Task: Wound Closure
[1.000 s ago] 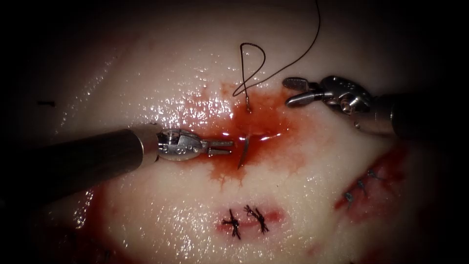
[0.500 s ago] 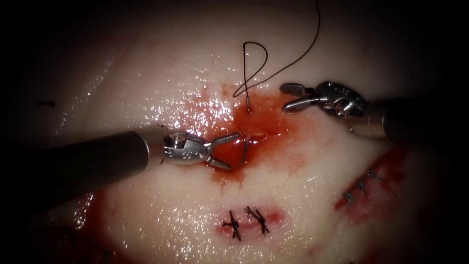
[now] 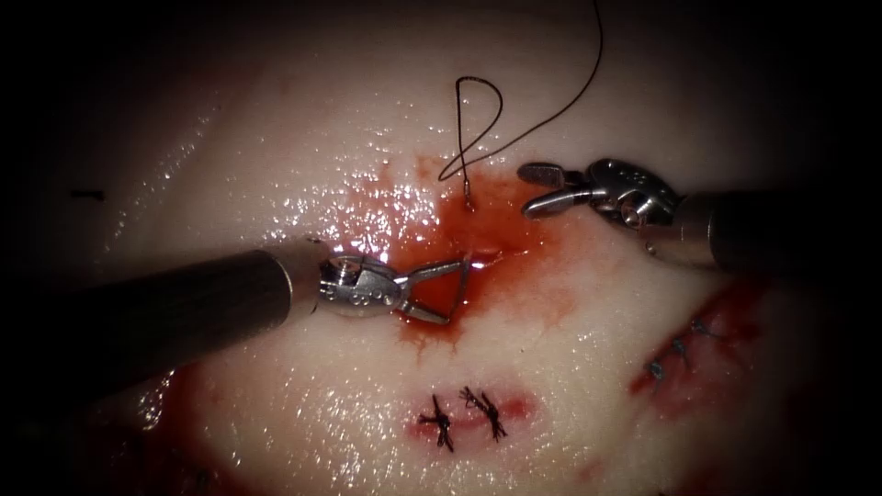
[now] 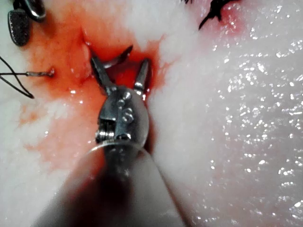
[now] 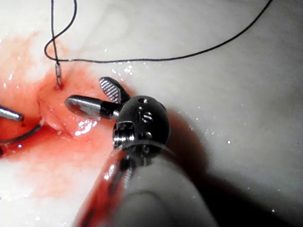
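In the middle of the tissue (image 3: 276, 147): we saw the cut (image 3: 478, 253) lying across a patch of red fluid (image 3: 514, 276), with no stitch yet tied over it.
Needle (image 3: 462, 280): it stood in the tissue at the cut, its swaged end rising on the far side and a curved length showing on the near side.
Left tool (image 3: 439, 292): its jaws were spread around the near length of the needle, not closed on it; it had advanced and opened over the last second.
Right tool (image 3: 542, 188): its jaws were spread and held nothing, just right of the cut.
Thread (image 3: 496, 106): it looped slack on the far side.
Done: we counted tied knots (image 3: 464, 413) on a near wound and stitches (image 3: 675, 349) on one at the right.
Left: we judged this bite unfinished, needle and thread not yet drawn through.
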Available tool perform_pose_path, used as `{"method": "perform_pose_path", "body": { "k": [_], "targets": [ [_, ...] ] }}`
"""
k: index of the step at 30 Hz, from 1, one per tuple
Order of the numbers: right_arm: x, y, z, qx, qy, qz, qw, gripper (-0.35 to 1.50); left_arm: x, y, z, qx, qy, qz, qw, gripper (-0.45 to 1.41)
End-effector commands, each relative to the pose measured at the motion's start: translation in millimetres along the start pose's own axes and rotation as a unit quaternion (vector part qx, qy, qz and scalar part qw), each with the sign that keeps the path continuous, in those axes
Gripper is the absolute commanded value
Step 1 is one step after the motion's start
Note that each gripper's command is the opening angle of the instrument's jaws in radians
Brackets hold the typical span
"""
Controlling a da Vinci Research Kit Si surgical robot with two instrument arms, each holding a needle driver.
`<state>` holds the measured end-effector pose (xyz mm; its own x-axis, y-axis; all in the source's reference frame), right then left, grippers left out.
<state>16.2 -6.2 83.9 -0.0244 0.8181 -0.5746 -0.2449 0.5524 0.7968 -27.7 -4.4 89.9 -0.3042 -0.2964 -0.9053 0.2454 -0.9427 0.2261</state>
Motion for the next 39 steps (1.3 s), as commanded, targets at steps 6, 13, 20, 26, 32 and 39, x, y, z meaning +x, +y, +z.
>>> {"method": "perform_pose_path", "body": {
  "k": [6, 13, 20, 26, 32, 39],
  "targets": [
    [-0.8, 0.1, 1.0, 0.000, 0.000, -0.001, 1.000, 1.13, -0.3, -0.5, 1.4, 0.026, 0.011, -0.001, 1.000, 0.67],
    [-1.1, 0.1, 1.3, -0.002, -0.002, -0.003, 1.000, 1.13, -0.1, -0.7, 1.7, 0.043, 0.019, -0.001, 0.999, 0.67],
    [-1.2, 0.0, 1.5, -0.003, -0.003, -0.004, 1.000, 1.11, -0.1, -1.0, 2.0, 0.070, 0.023, -0.001, 0.997, -0.33],
    [-1.3, -0.1, 1.4, -0.002, -0.003, -0.004, 1.000, 1.10, -0.1, -1.1, 1.9, 0.070, 0.025, -0.031, 0.997, -0.45],
    [-1.2, -0.1, 1.4, -0.002, -0.003, -0.003, 1.000, 1.10, 0.2, -1.1, 1.7, 0.060, 0.045, -0.103, 0.992, -0.45],
    [-1.1, -0.2, 1.2, -0.006, -0.009, 0.006, 1.000, 1.08, 1.9, -1.1, 0.9, 0.025, 0.097, -0.215, 0.972, -0.45]
  ]
}}
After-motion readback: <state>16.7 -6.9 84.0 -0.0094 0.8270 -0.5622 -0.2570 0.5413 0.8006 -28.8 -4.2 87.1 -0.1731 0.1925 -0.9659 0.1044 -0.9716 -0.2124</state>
